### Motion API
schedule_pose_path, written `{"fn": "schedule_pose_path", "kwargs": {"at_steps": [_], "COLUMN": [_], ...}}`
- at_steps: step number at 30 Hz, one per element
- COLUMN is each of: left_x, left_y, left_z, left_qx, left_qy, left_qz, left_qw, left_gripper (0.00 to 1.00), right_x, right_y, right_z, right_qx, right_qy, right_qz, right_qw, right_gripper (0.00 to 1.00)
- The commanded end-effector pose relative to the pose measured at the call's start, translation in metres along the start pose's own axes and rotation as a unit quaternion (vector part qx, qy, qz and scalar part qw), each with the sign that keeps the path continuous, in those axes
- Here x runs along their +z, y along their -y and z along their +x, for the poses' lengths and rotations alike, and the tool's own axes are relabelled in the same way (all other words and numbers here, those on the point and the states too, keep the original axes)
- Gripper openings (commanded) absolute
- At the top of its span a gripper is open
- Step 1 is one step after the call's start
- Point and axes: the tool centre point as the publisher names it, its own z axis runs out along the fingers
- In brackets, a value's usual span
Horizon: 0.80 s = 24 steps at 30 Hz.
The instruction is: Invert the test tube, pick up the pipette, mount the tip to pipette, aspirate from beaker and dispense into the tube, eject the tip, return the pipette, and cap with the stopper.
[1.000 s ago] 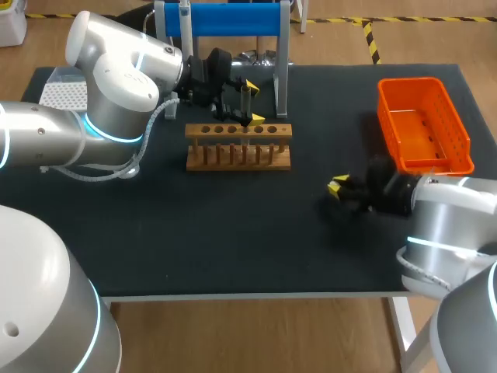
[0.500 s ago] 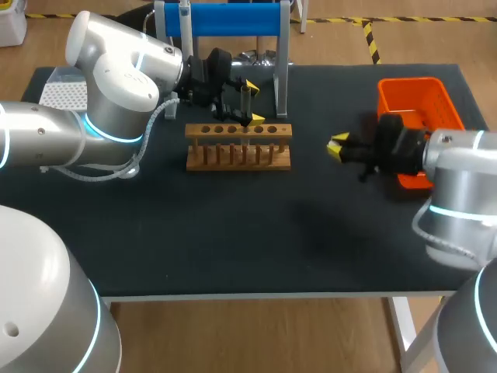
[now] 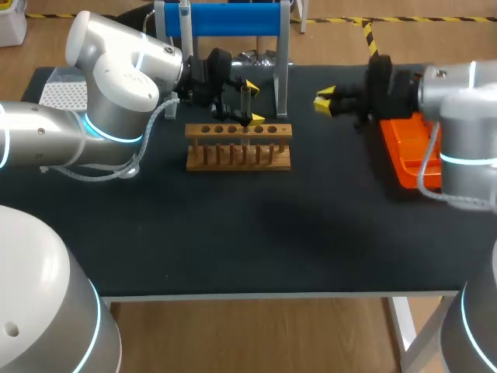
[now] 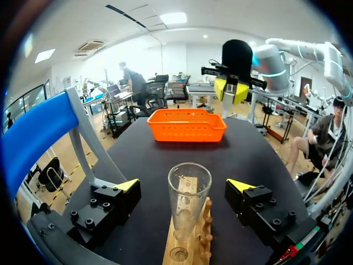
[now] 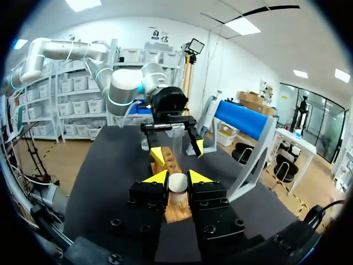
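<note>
Glass test tube (image 4: pixel 189 190) stands between spread left fingers (image 4: pixel 128 185); right fingers (image 5: pixel 156 178) grip white stopper (image 5: pixel 177 184).

My left arm (image 3: pixel 116 85) and right arm (image 3: pixel 458 101) are thick silver-grey tubes with rounded joint housings, and each joint I can see is ringed by a thin glowing pale-blue band. A grey ribbed cable (image 3: pixel 151 124) loops beneath my left arm's wrist. The left gripper (image 3: pixel 254 102) and right gripper (image 3: pixel 324 100) are black and blocky. Their fingers (image 4: pixel 105 207) carry round black screws and end in bright yellow wedge tips.
</note>
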Motion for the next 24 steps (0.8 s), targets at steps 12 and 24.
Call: {"fn": "schedule_pose_path", "kwargs": {"at_steps": [12, 24], "left_x": [0.0, 0.0], "left_y": [0.0, 0.0], "left_z": [-0.001, -0.001], "left_qx": [0.0, 0.0], "left_qy": [-0.001, -0.001], "left_qz": [-0.001, -0.001], "left_qw": [1.0, 1.0], "left_gripper": [1.0, 1.0], "right_x": [0.053, 0.083], "right_y": [-0.044, -0.063], "right_z": [-0.024, -0.02], "right_qx": [-0.019, -0.029], "right_qy": [-0.154, -0.191], "right_qz": [0.041, 0.059], "right_qw": [0.987, 0.979], "right_gripper": [0.0, 0.0]}}
